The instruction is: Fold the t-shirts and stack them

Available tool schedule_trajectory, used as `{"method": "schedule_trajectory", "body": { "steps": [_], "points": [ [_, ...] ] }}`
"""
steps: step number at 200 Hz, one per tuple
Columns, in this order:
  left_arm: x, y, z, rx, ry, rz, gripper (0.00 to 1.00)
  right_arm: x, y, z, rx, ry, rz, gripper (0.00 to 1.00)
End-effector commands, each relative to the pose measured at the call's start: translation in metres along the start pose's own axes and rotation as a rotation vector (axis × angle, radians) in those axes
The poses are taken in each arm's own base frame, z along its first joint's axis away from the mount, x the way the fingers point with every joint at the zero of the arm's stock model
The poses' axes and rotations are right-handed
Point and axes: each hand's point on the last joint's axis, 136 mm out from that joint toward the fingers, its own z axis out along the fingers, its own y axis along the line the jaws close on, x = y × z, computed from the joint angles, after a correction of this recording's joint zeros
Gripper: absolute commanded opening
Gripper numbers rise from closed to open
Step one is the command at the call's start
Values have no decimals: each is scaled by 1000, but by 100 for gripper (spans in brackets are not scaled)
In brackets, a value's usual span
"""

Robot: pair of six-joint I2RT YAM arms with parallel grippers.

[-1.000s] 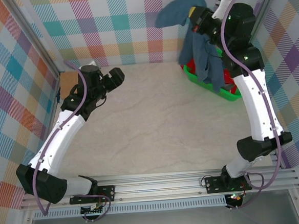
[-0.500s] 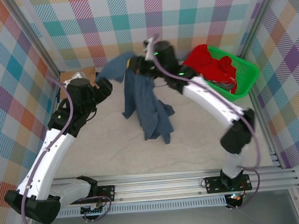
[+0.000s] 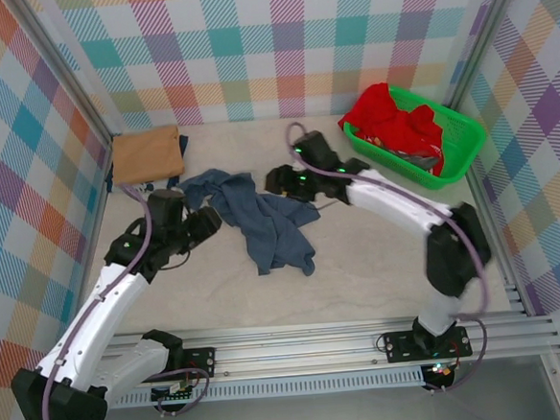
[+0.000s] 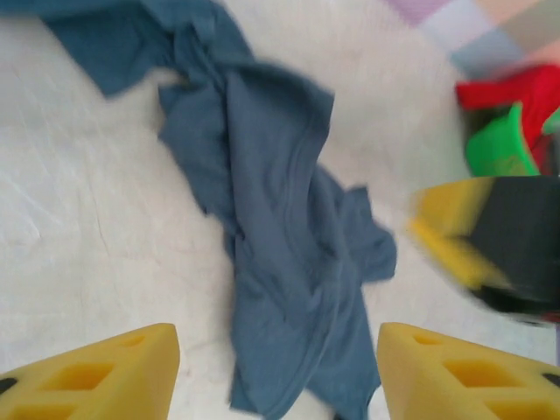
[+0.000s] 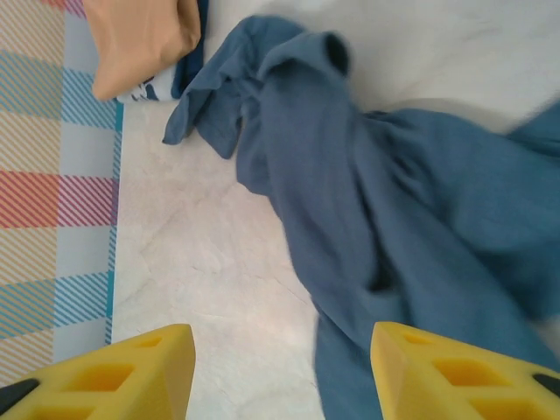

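Top external: blue shirt crumpled at table centre. Left gripper at 9 o'clock, right gripper at 1 o'clock, both apart, empty. We judge step: spreading flat; next, pinch 2 corners.

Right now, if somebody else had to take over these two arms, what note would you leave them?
The left gripper is open and empty, at the edge of the slate-blue t-shirt.
The right gripper is open and empty, above the same shirt.
That shirt lies crumpled on the table. The tan t-shirt looks folded at the back left. The red t-shirt sits bunched in the green basket.
Done: apparently the tan one.
Left: fold the blue, fetch and fold the red, stack all.
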Motion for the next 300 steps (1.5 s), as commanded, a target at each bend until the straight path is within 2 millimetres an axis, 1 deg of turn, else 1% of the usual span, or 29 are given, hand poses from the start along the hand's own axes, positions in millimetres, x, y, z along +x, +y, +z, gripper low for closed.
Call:
{"method": "schedule_trajectory", "body": {
  "steps": [1, 10, 20, 30, 41, 55, 71, 79, 90, 105, 121, 130, 146, 151, 159, 166, 173, 181, 188, 209, 224, 239, 247, 254, 258, 272, 279, 283, 300],
  "points": [
    [22, -4, 15, 58, 68, 7, 60, 37, -70, -11, 155, 41, 84, 55],
    [23, -10, 24, 95, 72, 20, 62, 59, -85, -15, 182, 100, 102, 56],
    [27, -23, 35, 148, 97, 61, 63, 83, -97, -15, 202, 177, 114, 56],
    [35, -32, 51, 153, 142, 129, 64, 105, -111, -16, 246, 254, 132, 56],
    [49, -45, 67, 147, 195, 241, 65, 122, -124, -17, 274, 309, 149, 54],
    [67, -58, 84, 126, 245, 378, 66, 140, -135, -15, 276, 352, 161, 54],
    [86, -69, 101, 116, 297, 466, 72, 153, -141, -13, 271, 393, 164, 56],
    [92, -72, 107, 102, 313, 501, 72, 157, -145, -13, 278, 402, 175, 57],
    [100, -69, 116, 54, 329, 555, 72, 161, -145, -11, 263, 407, 187, 59],
    [106, -58, 126, -17, 358, 591, 67, 162, -145, -7, 246, 403, 211, 59],
    [111, -49, 137, -62, 385, 598, 58, 160, -139, -2, 220, 405, 238, 59],
    [114, -48, 141, -64, 395, 602, 49, 158, -135, 1, 204, 405, 252, 58],
    [118, -47, 148, -70, 419, 615, 28, 156, -129, 5, 187, 404, 266, 57],
    [119, -45, 149, -78, 428, 621, 25, 155, -127, 5, 183, 404, 263, 57],
    [119, -43, 149, -98, 435, 628, 25, 155, -125, 6, 180, 407, 258, 57],
    [118, -39, 149, -115, 436, 635, 24, 155, -123, 7, 178, 410, 255, 57],
    [116, -37, 148, -127, 429, 643, 20, 155, -121, 7, 174, 412, 250, 57],
    [114, -35, 145, -135, 418, 650, 12, 155, -119, 8, 173, 416, 245, 57],
    [110, -36, 142, -133, 400, 652, 0, 156, -117, 9, 170, 420, 240, 57],
    [97, -43, 126, -119, 339, 645, 0, 156, -109, 13, 162, 428, 207, 57],
    [86, -50, 110, -102, 291, 627, 0, 156, -101, 18, 152, 436, 174, 57],
    [77, -55, 93, -81, 250, 603, 0, 159, -98, 26, 158, 454, 159, 56],
    [73, -57, 85, -71, 233, 591, 0, 159, -98, 32, 165, 460, 157, 51],
    [69, -60, 78, -58, 219, 578, 0, 158, -98, 36, 174, 460, 150, 44],
    [66, -62, 74, -50, 209, 570, 0, 159, -101, 38, 189, 462, 150, 39],
    [51, -70, 55, -18, 152, 534, 0, 149, -104, 40, 223, 427, 128, 16],
    [39, -75, 44, -2, 112, 514, 0, 140, -101, 36, 233, 396, 106, 5],
    [32, -77, 37, 7, 84, 503, 0, 133, -98, 33, 237, 372, 90, 0],
    [-5, -90, 3, 53, -47, 445, 0, 100, -80, 8, 250, 244, 15, 0]
  ]
}}
